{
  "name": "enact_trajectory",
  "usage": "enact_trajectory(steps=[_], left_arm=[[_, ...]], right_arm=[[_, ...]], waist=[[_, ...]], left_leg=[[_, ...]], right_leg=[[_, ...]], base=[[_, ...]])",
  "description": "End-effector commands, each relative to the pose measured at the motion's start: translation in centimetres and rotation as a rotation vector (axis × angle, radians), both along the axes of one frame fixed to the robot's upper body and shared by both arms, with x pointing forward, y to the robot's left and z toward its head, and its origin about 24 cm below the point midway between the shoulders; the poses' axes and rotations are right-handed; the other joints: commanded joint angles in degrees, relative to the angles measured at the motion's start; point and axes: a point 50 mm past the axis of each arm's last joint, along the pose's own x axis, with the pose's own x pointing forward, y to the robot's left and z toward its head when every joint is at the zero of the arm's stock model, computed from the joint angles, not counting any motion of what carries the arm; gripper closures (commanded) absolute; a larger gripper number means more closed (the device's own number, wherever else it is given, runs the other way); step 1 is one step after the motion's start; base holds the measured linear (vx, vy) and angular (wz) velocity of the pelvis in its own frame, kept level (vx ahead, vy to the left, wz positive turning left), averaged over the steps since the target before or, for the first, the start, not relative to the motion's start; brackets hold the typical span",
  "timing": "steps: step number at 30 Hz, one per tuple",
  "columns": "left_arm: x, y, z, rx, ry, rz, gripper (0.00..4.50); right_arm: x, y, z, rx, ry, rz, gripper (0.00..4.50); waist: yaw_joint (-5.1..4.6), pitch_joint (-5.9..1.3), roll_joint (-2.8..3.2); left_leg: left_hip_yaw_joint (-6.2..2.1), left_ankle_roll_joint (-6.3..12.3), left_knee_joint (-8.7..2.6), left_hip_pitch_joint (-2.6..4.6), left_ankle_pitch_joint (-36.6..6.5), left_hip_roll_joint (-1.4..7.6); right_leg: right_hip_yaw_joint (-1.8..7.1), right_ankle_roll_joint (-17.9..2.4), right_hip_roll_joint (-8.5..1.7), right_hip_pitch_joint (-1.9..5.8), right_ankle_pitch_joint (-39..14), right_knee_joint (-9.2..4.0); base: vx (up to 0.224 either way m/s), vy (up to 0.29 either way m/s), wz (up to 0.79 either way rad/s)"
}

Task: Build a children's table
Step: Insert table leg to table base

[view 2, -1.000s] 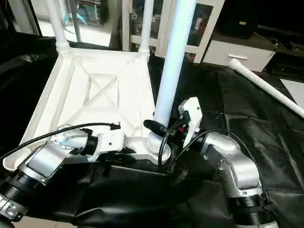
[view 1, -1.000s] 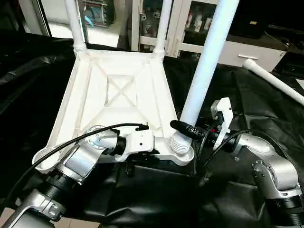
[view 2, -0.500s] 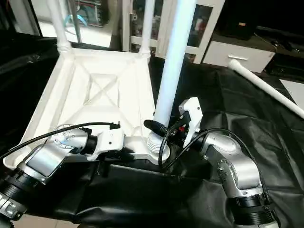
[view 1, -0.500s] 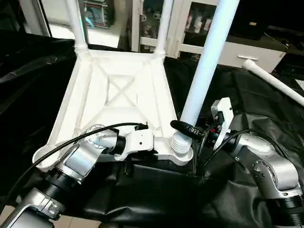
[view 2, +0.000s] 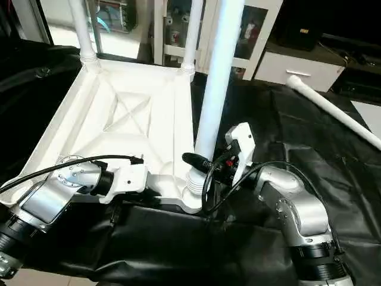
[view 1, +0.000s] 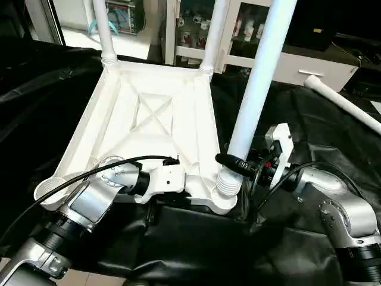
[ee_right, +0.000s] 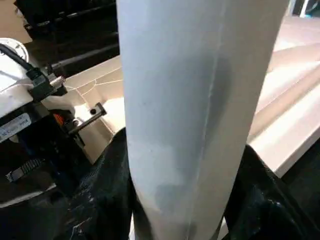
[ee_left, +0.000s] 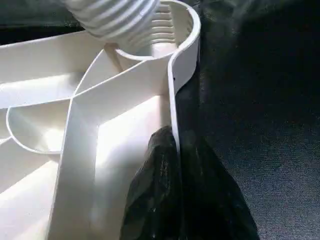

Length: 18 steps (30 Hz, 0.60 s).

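The white tabletop lies underside up on black cloth. Two legs stand in its far corner sockets. A third leg stands nearly upright with its ribbed end just above the near right socket. My right gripper is shut on this leg just above the ribs, its fingers on either side of the tube. My left gripper is shut on the tabletop's near rim, one finger inside the wall and one outside. The near left socket holds nothing.
A loose leg lies on the black cloth at the back right. White cabinets and a drawer unit stand behind the table. A black cable arcs over my left wrist.
The tabletop has turned a little, its far end swinging to the right. The held leg stands more upright. My left gripper has closed tighter on the near rim.
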Motion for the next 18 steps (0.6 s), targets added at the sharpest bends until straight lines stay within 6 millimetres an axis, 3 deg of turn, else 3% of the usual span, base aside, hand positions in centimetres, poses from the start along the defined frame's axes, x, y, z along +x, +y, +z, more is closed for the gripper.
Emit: enact_trajectory(steps=[1,4,18], left_arm=[[-0.7,0.09,-1.84,0.095,0.055,-0.03,4.5],[-0.61,0.05,-1.82,0.097,0.052,-0.03,4.5],[-0.61,0.09,-1.86,0.104,0.05,-0.032,4.5]], right_arm=[[-0.29,0.28,0.37,0.001,-0.001,0.032,2.68],[-0.39,0.48,0.25,0.007,0.013,0.039,2.68],[-0.6,0.64,-0.56,-0.045,0.052,0.061,2.68]], waist=[[-0.23,-2.5,0.31],[-0.22,-2.56,0.28],[-0.19,-2.73,0.18]], left_leg=[[-2.24,-2.09,-5.31,2.35,-15.44,4.64],[-2.34,-2.88,-5.42,2.42,-16.99,4.69],[-2.39,-3.62,-5.53,2.36,-17.25,4.72]], right_leg=[[1.83,-9.99,-3.54,0.5,-13.34,-4.24],[1.86,-9.4,-3.63,0.4,-15.5,-4.46],[1.86,-8.97,-3.65,0.33,-15.16,-4.44]], base=[[0.0,0.0,0.0],[0.0,0.0,0.0],[0.0,0.0,0.0]])
